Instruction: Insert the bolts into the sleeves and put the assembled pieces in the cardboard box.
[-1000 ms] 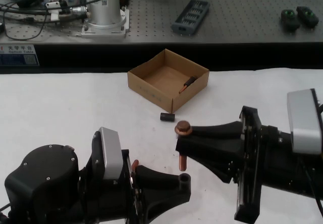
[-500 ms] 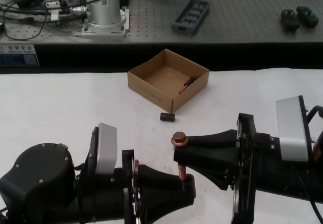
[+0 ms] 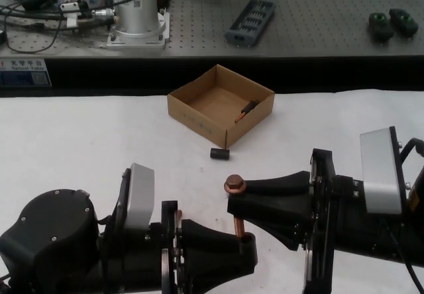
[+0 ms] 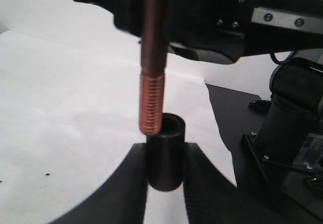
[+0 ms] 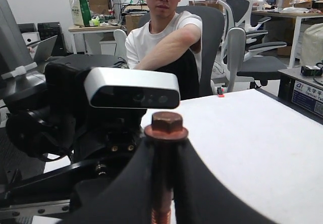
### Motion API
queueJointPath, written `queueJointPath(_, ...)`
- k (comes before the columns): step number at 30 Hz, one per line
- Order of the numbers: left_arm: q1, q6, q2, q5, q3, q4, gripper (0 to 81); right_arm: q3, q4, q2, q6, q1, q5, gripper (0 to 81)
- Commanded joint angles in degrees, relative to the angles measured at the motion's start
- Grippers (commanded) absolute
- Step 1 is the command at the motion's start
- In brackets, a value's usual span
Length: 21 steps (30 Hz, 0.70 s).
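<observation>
The left gripper (image 4: 165,181) pinches a black sleeve (image 4: 165,148) upright; the right gripper (image 5: 164,171) clamps a copper bolt (image 4: 151,72), its threaded tip at the sleeve's mouth, not yet seated. Beyond open white bench (image 3: 99,135), a loose sleeve (image 3: 219,153) lies just before the cardboard box (image 3: 199,118), which already holds one assembled piece (image 3: 245,110).

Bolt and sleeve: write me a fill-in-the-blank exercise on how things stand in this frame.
The left gripper holds the black sleeve ___, its opening facing up.
The right gripper is shut on the copper bolt, whose ___ end points down.
One assembled piece lies ___ the cardboard box.
Missing: upright; threaded; inside.
</observation>
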<state>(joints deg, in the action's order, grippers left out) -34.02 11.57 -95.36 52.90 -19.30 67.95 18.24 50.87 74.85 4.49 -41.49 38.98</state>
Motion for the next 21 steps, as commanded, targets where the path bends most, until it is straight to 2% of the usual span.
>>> queueJointPath(1,0.37,-0.73,0.85,0.49,-0.68,3.64,0.6,-0.31,1.12,0.38,-0.33,0.16,0.19,5.8)
queueJointPath(5,0.37,-4.96,0.85,0.10,-0.68,0.24,0.6,0.22,6.36,0.25,2.37,0.16,0.19,5.8)
queueJointPath(12,0.37,-11.57,0.85,-3.70,-0.68,-5.36,0.6,0.66,9.50,0.25,2.36,0.16,-0.37,5.8)
queueJointPath(21,0.37,-11.57,0.85,-3.84,-0.68,-5.25,0.6,0.66,4.72,0.25,2.04,0.16,-1.15,5.8)
